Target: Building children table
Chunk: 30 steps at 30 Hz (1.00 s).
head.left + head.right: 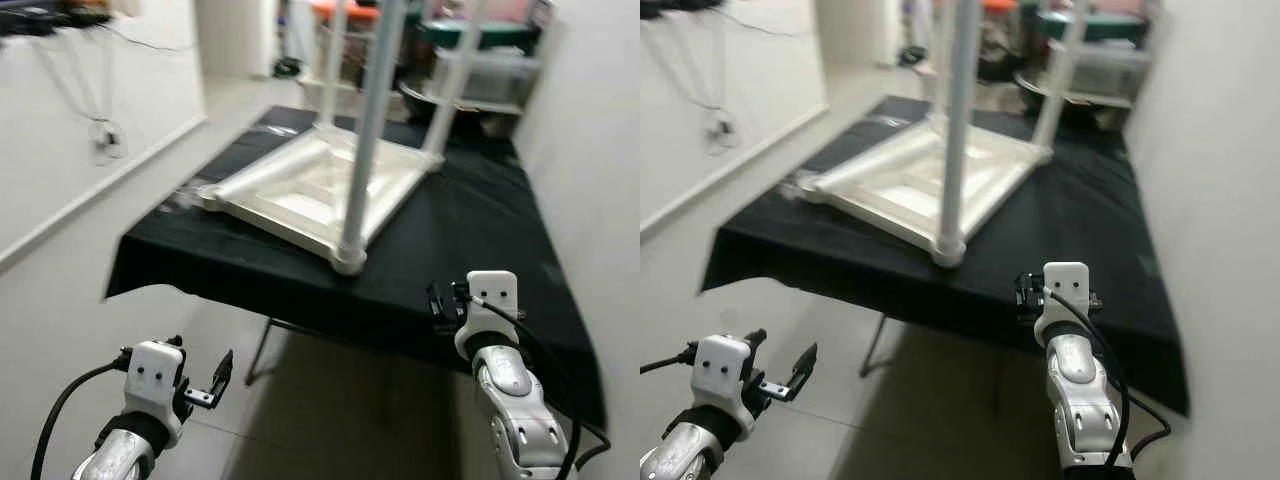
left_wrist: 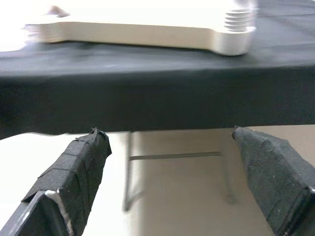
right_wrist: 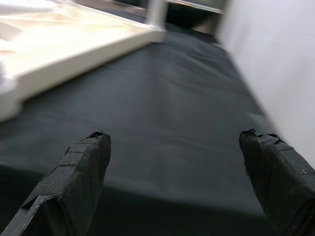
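A white children's table top [image 1: 300,185] lies upside down on a table covered in black cloth [image 1: 470,240]. Three white legs stand up from its corners, the nearest one [image 1: 368,130] in front of me. The left corner [image 1: 210,195] has no leg, and the near corner's threaded part [image 2: 239,20] shows in the left wrist view. My left gripper [image 1: 222,375] is open and empty, low in front of the cloth's edge. My right gripper [image 3: 172,132] is open and empty, held just above the cloth's near right part, well clear of the white top.
A white wall [image 1: 600,150] runs close along the right side of the table. Shelves with bins [image 1: 480,60] stand behind it. Pale tiled floor [image 1: 100,230] opens to the left. Thin metal table legs [image 2: 129,172] stand under the cloth.
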Motion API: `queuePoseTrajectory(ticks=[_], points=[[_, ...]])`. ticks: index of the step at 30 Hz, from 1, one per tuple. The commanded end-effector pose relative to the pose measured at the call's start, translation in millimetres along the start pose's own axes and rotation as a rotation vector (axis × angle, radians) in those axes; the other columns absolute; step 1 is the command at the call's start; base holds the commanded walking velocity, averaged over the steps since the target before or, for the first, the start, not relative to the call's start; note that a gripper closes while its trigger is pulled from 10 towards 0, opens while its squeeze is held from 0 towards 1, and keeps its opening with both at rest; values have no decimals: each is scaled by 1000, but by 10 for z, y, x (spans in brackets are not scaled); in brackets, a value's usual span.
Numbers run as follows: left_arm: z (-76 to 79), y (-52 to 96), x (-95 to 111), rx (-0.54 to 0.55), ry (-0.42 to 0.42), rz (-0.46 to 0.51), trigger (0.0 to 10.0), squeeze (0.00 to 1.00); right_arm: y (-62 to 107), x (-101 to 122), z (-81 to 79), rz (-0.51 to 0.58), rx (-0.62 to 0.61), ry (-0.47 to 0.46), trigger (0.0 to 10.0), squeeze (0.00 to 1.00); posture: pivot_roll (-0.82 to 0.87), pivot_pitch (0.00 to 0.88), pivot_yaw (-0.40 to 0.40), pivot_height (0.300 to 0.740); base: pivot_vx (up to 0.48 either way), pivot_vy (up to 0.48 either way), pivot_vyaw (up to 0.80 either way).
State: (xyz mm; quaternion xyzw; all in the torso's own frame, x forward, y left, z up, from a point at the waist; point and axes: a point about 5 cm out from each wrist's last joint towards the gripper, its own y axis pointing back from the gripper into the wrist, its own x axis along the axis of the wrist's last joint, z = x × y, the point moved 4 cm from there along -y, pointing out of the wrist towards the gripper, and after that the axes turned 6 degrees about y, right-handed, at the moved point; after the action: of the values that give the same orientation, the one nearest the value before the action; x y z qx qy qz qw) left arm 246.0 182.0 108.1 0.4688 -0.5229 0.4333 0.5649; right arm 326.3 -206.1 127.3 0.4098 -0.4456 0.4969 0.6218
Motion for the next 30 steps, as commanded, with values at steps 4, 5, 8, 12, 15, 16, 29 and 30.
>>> queuePoseTrajectory(ticks=[4,5,8,12,15,16,29,30], points=[[-39,8,0,20,7,-8,10000,0,-2,42,-32,-10,-31,19,10000,0,20,0,-92,740,0,480,-800],[-40,8,3,20,5,-6,10000,0,-5,45,-31,-10,-35,22,10000,0,20,0,-92,740,0,480,-800],[-53,3,38,31,4,12,10000,0,-26,47,-13,-21,-65,31,10000,0,23,0,-93,740,0,480,-800],[-93,-18,111,67,-31,42,10000,0,-70,109,-23,-4,-83,20,10000,0,26,0,-89,740,0,0,-400],[-165,-45,159,114,-56,55,10000,0,-114,183,-35,18,-87,17,10000,0,26,0,-88,740,0,0,0],[-165,-45,159,114,-56,55,10000,0,-114,183,-35,18,-87,17,10000,0,26,0,-88,740,0,0,0],[-237,-108,257,165,-56,83,10000,0,-280,373,-12,59,-135,-9,10000,0,42,0,-86,740,0,0,0],[-235,-111,259,166,-56,83,10000,0,-285,373,-19,58,-136,-12,10000,0,43,0,-85,740,0,0,0]])
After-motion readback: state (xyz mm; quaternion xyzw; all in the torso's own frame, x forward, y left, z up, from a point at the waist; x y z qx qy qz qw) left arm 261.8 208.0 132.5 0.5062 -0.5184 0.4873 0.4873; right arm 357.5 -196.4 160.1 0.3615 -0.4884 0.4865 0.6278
